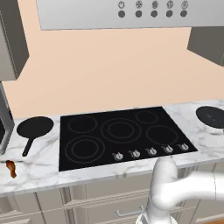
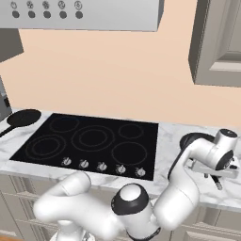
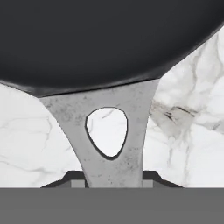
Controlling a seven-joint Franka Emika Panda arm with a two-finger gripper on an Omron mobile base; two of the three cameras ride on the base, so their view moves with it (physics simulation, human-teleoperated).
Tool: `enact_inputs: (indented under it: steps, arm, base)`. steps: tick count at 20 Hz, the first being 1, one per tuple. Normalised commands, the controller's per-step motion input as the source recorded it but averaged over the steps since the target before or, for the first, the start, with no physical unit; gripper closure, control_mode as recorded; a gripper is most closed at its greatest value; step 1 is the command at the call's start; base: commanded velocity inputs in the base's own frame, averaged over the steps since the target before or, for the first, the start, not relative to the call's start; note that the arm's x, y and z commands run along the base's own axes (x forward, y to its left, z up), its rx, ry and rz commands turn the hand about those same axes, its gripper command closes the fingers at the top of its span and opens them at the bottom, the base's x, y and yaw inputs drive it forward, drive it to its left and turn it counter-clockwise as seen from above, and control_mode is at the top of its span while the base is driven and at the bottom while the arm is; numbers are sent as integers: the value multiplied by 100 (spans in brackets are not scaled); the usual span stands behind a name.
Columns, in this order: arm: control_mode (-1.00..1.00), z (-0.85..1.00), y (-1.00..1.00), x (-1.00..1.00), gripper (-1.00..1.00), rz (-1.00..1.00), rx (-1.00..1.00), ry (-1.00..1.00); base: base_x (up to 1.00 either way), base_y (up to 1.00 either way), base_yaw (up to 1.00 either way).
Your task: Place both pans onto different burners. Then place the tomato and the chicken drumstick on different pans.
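One black pan lies on the marble counter left of the cooktop, its handle pointing toward the front. The other pan sits on the counter to the right, partly hidden by my arm. My gripper hangs over that pan's grey handle, and the fingertips press against both of its sides. The burners hold nothing. The chicken drumstick lies at the counter's front left. The tomato is out of view.
Silver knobs line the cooktop's front edge. A range hood hangs above. Wall cabinets stand at the upper right, and an appliance stands at the far left.
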Motion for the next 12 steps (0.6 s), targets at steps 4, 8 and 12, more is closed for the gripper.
enact_inputs:
  steps: [4,8,12]
  arm:
    - [-100,6,94,-15,100,22,-16,0]
    - [-100,0,99,0,100,31,-10,0]
    - [-100,0,86,0,100,36,-1,0]
  base:
    - [0,0,0]
    - [0,0,0]
    - [0,0,0]
